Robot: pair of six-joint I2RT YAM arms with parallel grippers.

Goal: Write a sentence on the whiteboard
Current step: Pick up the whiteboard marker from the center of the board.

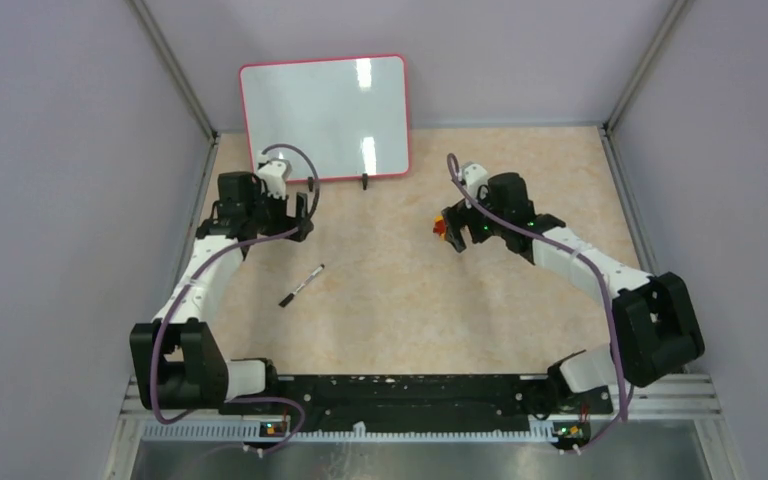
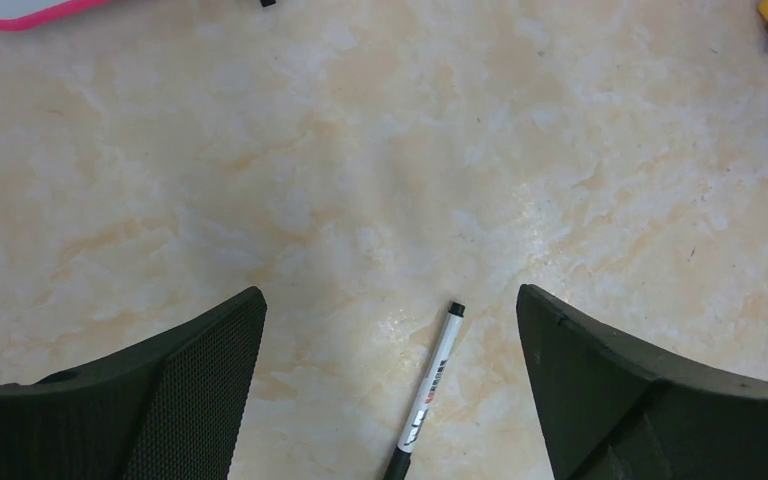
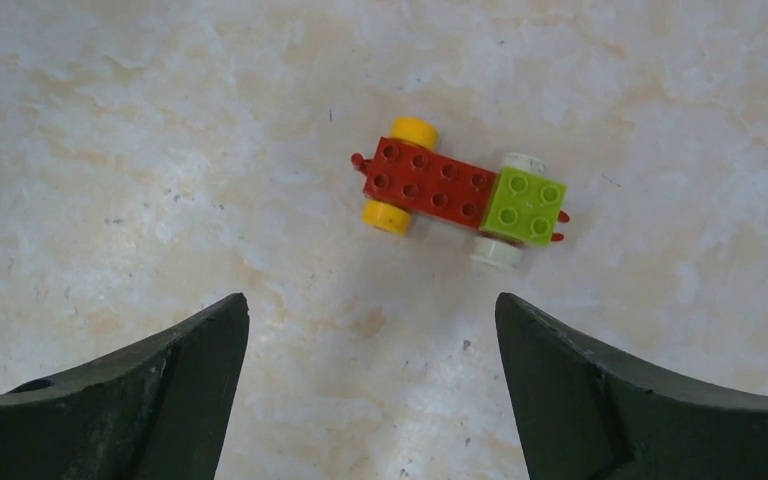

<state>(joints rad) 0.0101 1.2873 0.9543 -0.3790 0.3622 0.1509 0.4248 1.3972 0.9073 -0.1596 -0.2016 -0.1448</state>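
On bench (image 2: 260, 150) under my left jaws: marker (image 2: 428, 395), likely light, rigid, slippery; grip mid-barrel. Left jaws, right jaws wide, empty.

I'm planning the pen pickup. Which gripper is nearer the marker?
The left gripper: its wrist view shows the marker between its open jaws, while the right gripper hangs over a toy brick car instead.
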